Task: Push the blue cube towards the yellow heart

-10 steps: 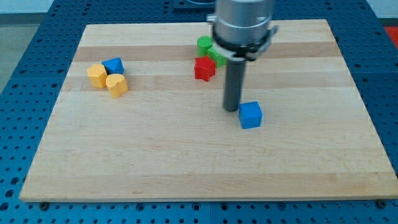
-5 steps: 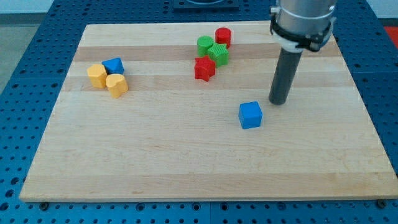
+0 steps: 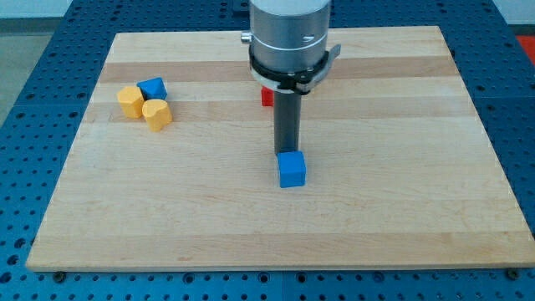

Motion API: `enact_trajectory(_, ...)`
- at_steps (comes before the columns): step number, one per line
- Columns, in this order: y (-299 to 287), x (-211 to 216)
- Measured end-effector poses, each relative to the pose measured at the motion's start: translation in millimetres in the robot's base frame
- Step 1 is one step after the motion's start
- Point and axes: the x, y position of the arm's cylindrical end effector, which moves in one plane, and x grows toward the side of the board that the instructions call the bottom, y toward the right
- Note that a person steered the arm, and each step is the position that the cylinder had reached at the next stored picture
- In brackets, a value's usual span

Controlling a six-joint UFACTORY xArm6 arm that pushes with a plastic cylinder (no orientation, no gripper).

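My tip (image 3: 287, 153) sits just behind the blue cube (image 3: 292, 169), low at its back face and seemingly touching it, near the middle of the wooden desk (image 3: 401, 209); there is no pincer on this rod, so no pincer state shows. The yellow heart (image 3: 156, 113) lies well apart at the view's left, bunched with a yellow block (image 3: 129, 101) and a small blue block (image 3: 153, 87). A red block (image 3: 267, 96) peeks out behind the arm
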Motion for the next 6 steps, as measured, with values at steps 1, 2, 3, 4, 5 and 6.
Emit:
enact_trajectory(1,33.1,-6.1)
enact_trajectory(2,48.6,33.8)
enact_trajectory(3,31.5,56.2)
enact_trajectory(4,-4.5,62.2)
enact_trajectory(5,-48.8,53.6)
enact_trajectory(6,-91.4,23.6)
